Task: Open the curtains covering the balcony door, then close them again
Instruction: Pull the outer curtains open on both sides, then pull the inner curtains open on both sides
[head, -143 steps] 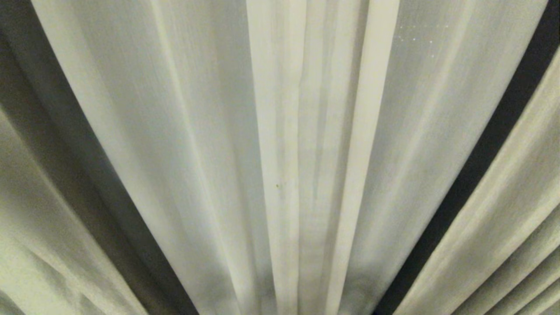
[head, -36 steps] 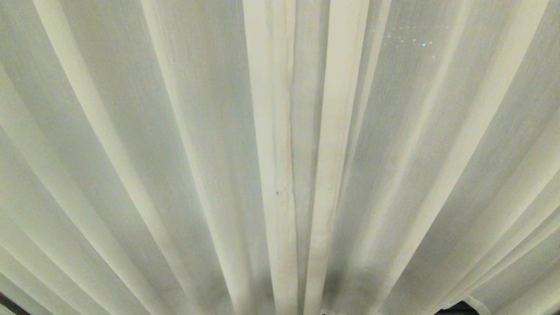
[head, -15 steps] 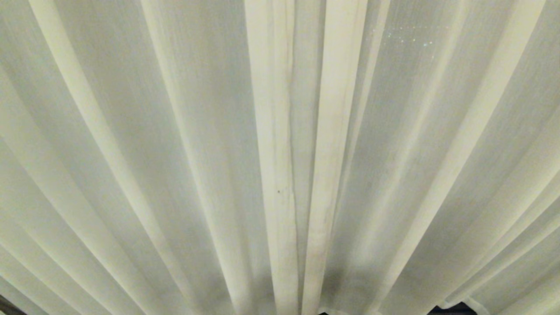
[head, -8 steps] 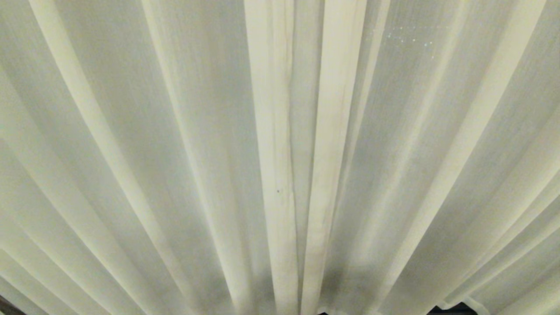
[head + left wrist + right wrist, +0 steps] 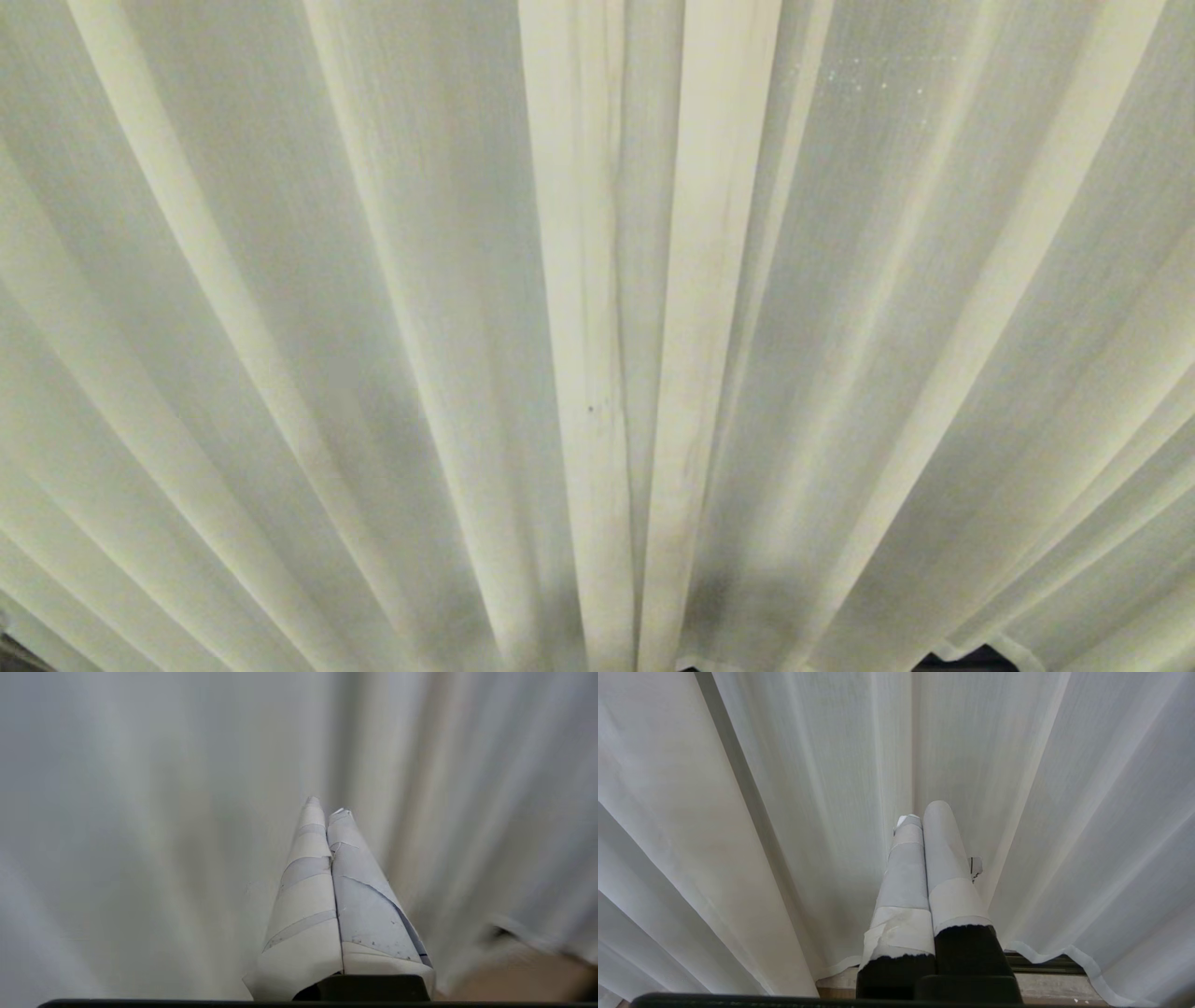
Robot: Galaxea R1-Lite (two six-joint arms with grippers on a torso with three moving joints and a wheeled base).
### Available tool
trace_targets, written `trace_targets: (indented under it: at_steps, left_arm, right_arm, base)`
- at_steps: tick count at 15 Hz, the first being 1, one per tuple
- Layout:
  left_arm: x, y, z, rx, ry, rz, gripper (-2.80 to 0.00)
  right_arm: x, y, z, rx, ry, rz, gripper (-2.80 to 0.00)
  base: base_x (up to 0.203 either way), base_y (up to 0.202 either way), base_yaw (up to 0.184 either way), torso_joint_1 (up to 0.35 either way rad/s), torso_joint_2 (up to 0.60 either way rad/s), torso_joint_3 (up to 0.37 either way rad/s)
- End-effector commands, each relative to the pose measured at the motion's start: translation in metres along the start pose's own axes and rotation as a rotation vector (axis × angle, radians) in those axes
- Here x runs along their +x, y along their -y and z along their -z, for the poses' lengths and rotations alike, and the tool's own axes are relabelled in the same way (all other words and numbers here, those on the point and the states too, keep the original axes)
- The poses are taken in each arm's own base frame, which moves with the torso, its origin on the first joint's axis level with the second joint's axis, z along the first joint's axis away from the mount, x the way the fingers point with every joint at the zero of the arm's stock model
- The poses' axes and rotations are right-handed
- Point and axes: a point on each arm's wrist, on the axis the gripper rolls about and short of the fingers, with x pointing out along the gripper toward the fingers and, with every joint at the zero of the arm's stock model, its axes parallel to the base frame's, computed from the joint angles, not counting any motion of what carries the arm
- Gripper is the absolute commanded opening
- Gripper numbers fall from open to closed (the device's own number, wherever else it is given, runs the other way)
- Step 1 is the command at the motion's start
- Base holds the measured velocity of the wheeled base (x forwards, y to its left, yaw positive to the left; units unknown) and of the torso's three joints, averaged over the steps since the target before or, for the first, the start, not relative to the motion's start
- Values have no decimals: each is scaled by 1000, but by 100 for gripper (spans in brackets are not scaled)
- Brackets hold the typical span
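Note:
Thin off-white sheer curtains (image 5: 373,280) hang in long pleats across the whole head view. Their two hemmed edges (image 5: 653,373) meet at the middle. The balcony door is hidden behind the cloth. Neither arm shows in the head view. In the left wrist view my left gripper (image 5: 324,805) is shut, its tape-wrapped fingers pressed together with nothing between them, pointing at the curtains (image 5: 140,812) close ahead. In the right wrist view my right gripper (image 5: 924,809) is shut and empty, low down, with its tips just short of a fold of the curtains (image 5: 808,765).
Under the curtain's hem a dark floor track (image 5: 1045,963) runs along a pale sill (image 5: 1064,984). A strip of brown floor (image 5: 523,975) shows beside the left gripper. A small dark gap (image 5: 962,661) shows under the hem at the head view's lower right.
The thicker side panels and dark gaps seen long before have gone from the head view, and sheer pleats now fill it. Over the last second the cloth barely shifts.

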Motion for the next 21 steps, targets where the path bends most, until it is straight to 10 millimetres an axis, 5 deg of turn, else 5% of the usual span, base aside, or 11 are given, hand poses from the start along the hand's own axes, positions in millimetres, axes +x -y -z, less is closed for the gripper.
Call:
trace_targets:
  at_steps: [1,2,3,10,21]
  left_arm:
    - [44,-11,-45,-47,-94,146,-280]
    - [58,-14,-60,-53,-97,199,-280]
    - [75,-18,-74,-57,-96,255,0]
    - [176,-11,-127,-61,-70,540,0]
    - [336,60,-130,3,-9,454,0]
  right_arm:
    - [0,0,0,0,0,-1,-280]
    - [0,0,0,0,-1,-1,-280]
    - [0,0,0,0,-1,-1,-280]
    - [0,0,0,0,-1,-1,-280]
    - [0,0,0,0,-1,-1,-280]
  base:
    - [0,0,0,0,0,0]
    - [0,0,0,0,0,0]
    - [0,0,0,0,0,0]
    - [0,0,0,0,0,0]
    - [0,0,0,0,0,0]
